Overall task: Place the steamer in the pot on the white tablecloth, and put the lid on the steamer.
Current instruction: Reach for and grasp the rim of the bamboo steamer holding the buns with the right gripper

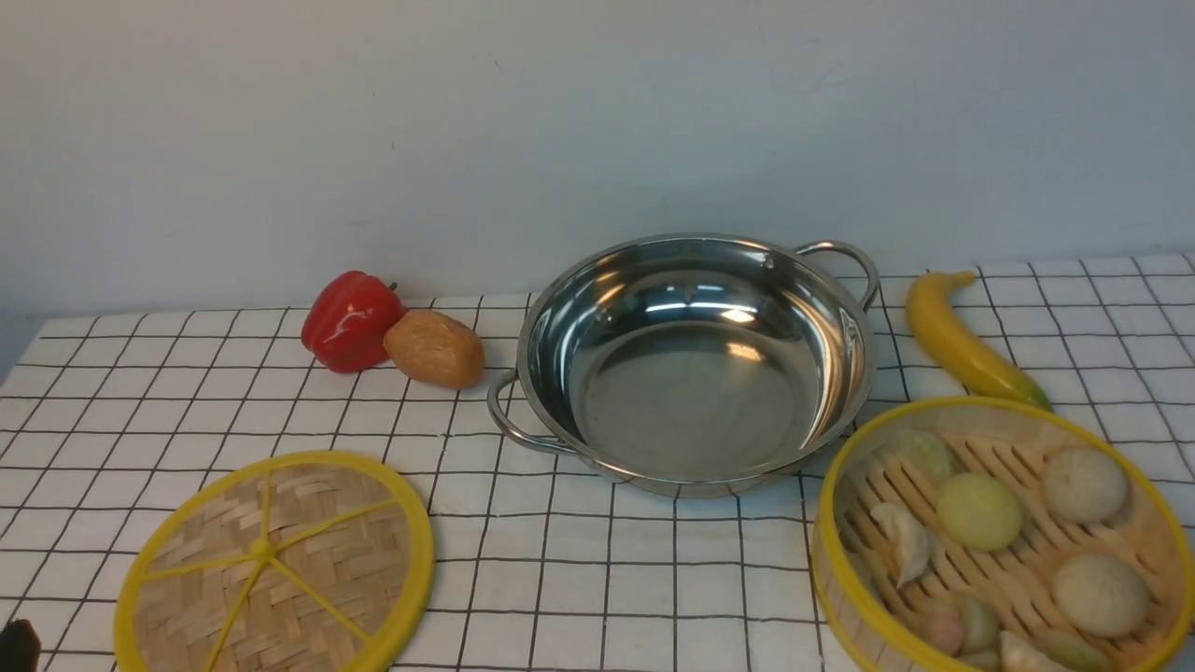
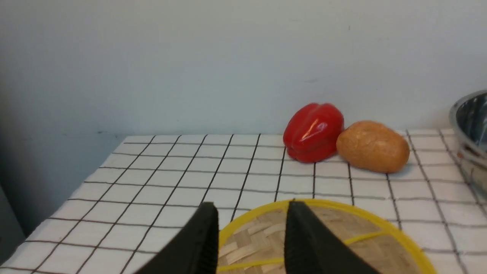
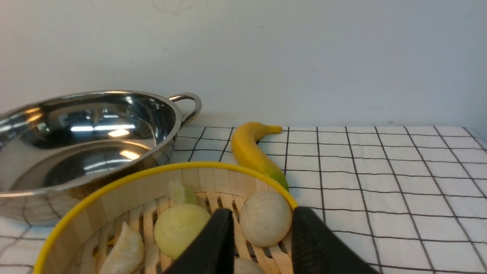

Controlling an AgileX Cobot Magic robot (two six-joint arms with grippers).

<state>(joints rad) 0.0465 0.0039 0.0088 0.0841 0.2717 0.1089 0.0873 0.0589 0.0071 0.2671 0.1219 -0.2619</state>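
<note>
The shiny pot [image 1: 695,364] stands empty in the middle of the white tablecloth [image 1: 597,579]. Left of it and nearer to me lies the flat woven lid [image 1: 275,565]. The steamer [image 1: 1004,541], holding pale buns and dumplings, sits on the cloth to the pot's near right. In the left wrist view my left gripper [image 2: 252,205] is open, its black fingers [image 2: 304,243] hovering over the lid's [image 2: 342,236] near part. My right gripper [image 3: 262,210] is open above the steamer's [image 3: 152,172] near rim, a bun showing in the gap beyond the fingertips. Only a dark sliver of the left gripper [image 1: 17,644] shows in the front view.
A red pepper [image 1: 350,320] and a brown potato [image 1: 434,348] lie touching each other behind the lid, left of the pot. A yellow banana [image 1: 966,345] lies right of the pot, just behind the steamer. A pale wall runs along the table's far edge.
</note>
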